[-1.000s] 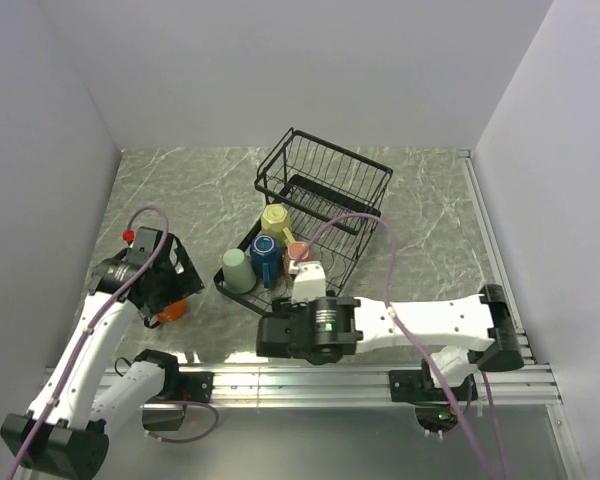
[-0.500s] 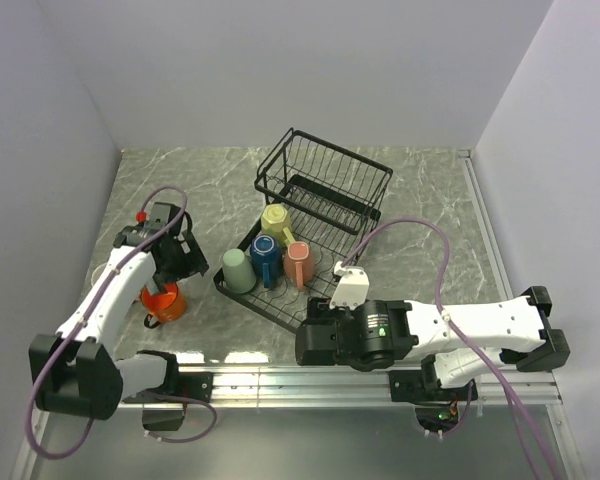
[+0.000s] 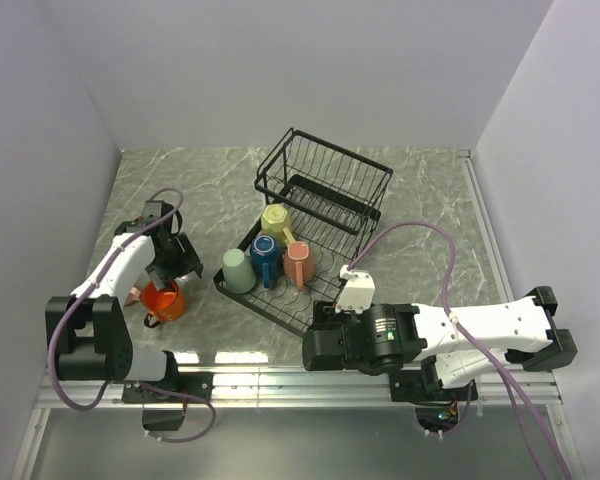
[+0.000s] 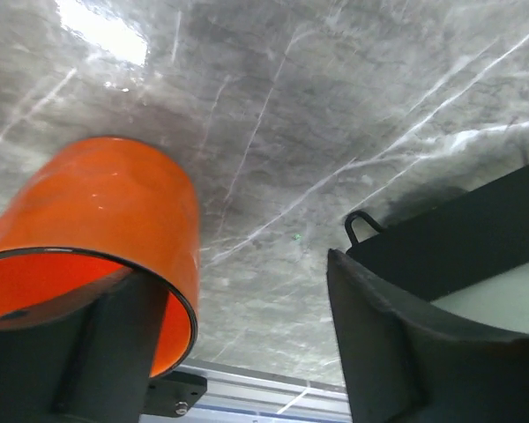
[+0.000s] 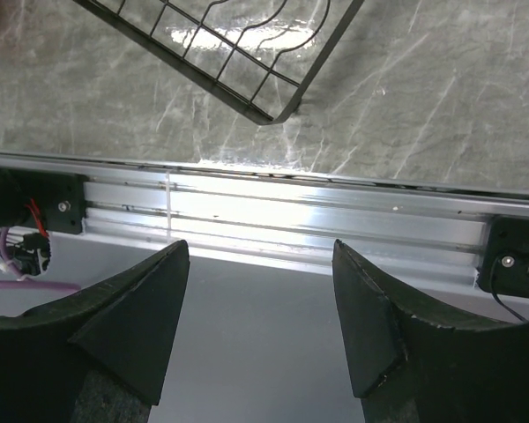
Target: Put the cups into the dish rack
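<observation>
The orange cup (image 3: 163, 300) stands upright on the table, left of the dish rack (image 3: 325, 185). My left gripper (image 3: 160, 278) is open just above it. In the left wrist view (image 4: 256, 352) one finger (image 4: 106, 352) sits inside the orange cup's (image 4: 106, 229) mouth and the other is well clear on the outside. Pale green (image 3: 237, 270), blue (image 3: 265, 258), yellow-green (image 3: 276, 220) and salmon (image 3: 300, 262) cups sit in the rack's tray section. My right gripper (image 3: 318, 358) is open and empty (image 5: 260, 335) near the table's front edge.
The rack's front corner (image 5: 264, 97) shows at the top of the right wrist view, with the metal mounting rail (image 5: 291, 211) below it. The rack's black tray edge (image 4: 476, 229) lies close to the right of the left gripper. Grey walls enclose the table.
My right arm has shifted a little to the right by the rack's front corner; the salmon cup is still in the tray. The left gripper has come down to the orange cup.
</observation>
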`<action>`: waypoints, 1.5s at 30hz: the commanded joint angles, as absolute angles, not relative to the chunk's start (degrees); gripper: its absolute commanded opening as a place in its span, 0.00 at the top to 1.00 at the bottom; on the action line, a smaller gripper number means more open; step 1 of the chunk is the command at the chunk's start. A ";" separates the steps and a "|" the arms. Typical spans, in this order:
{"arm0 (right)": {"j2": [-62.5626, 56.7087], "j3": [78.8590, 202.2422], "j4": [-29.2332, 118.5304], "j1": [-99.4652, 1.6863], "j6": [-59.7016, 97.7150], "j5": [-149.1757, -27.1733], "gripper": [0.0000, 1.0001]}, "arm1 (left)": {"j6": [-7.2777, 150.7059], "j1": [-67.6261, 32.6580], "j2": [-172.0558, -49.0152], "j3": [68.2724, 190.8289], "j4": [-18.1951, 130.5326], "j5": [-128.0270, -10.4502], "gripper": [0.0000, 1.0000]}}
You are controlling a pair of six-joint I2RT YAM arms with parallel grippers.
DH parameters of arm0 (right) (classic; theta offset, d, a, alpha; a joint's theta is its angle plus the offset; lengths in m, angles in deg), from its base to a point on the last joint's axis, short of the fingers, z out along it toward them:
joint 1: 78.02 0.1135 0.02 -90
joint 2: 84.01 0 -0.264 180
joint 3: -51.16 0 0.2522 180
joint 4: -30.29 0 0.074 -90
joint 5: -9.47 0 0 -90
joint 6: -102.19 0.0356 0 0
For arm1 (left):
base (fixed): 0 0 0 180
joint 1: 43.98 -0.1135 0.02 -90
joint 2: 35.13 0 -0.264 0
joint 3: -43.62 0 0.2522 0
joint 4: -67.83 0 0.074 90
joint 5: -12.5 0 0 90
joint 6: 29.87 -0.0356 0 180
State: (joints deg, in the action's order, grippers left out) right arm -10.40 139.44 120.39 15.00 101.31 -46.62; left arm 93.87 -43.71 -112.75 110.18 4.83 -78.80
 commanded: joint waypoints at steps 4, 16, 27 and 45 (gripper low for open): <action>-11.94 139.53 126.67 15.41 102.72 -43.88 0.28 | 91.42 -43.90 -115.90 110.38 8.80 -73.63 0.38; -12.99 139.18 126.76 16.29 105.18 -43.71 0.32 | 90.28 -45.65 -116.09 113.80 6.87 -74.95 1.00; -11.41 147.27 123.08 13.92 96.05 -38.35 0.27 | 99.85 -46.88 -102.55 124.00 10.02 -56.07 1.00; -14.05 152.45 113.75 7.24 80.84 -43.79 0.27 | 118.51 -47.94 -99.37 121.61 35.72 -36.88 1.00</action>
State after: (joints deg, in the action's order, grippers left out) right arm -13.64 149.78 115.34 8.29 83.50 -43.30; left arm 118.44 -47.40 -99.38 113.56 30.49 -35.92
